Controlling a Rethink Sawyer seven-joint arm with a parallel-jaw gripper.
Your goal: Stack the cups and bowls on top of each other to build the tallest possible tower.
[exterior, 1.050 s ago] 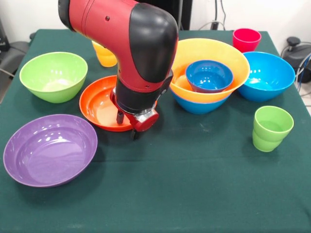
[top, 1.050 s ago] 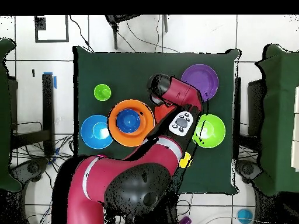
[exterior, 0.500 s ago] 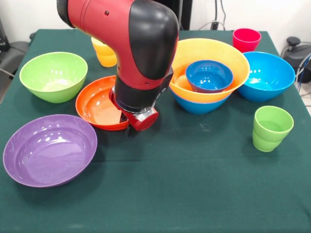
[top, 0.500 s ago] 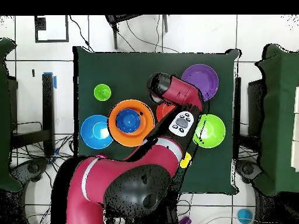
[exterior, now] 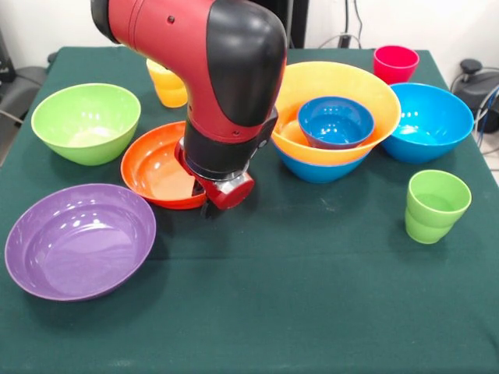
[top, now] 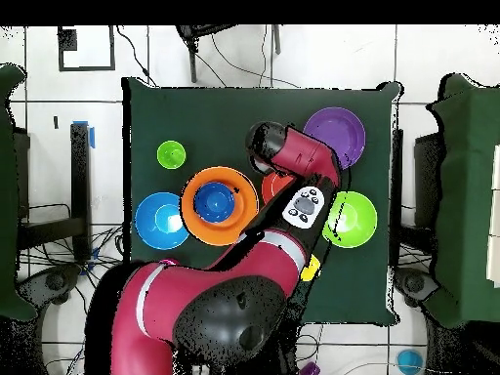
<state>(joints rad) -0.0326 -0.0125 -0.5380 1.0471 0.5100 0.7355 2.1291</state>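
Note:
My gripper [exterior: 204, 199] is at the near rim of the orange-red bowl [exterior: 156, 167], shut on that rim, with the arm's wrist hiding most of it. The bowl sits slightly tilted. To its right is the tower: a small blue bowl [exterior: 335, 121] inside the large yellow-orange bowl [exterior: 335, 78], which rests in a blue bowl [exterior: 320, 170]. Another blue bowl [exterior: 429, 121] stands beside it. The lime green bowl [exterior: 86, 121] and the purple bowl [exterior: 78, 238] are at the left. A yellow cup [exterior: 166, 87], a red-pink cup [exterior: 395, 62] and a light green cup [exterior: 435, 204] stand apart.
In the overhead view the arm [top: 293, 156] covers the orange-red bowl [top: 273, 186], between the purple bowl [top: 337, 137] and the yellow-orange bowl [top: 190, 200]. A dark green cloth [exterior: 296, 296] covers the table. Cables and chairs lie beyond its edges.
Over the last second the gripper and the orange-red bowl shifted slightly left together in the front view, and the bowl's near rim rose a little. The other bowls and cups have not moved.

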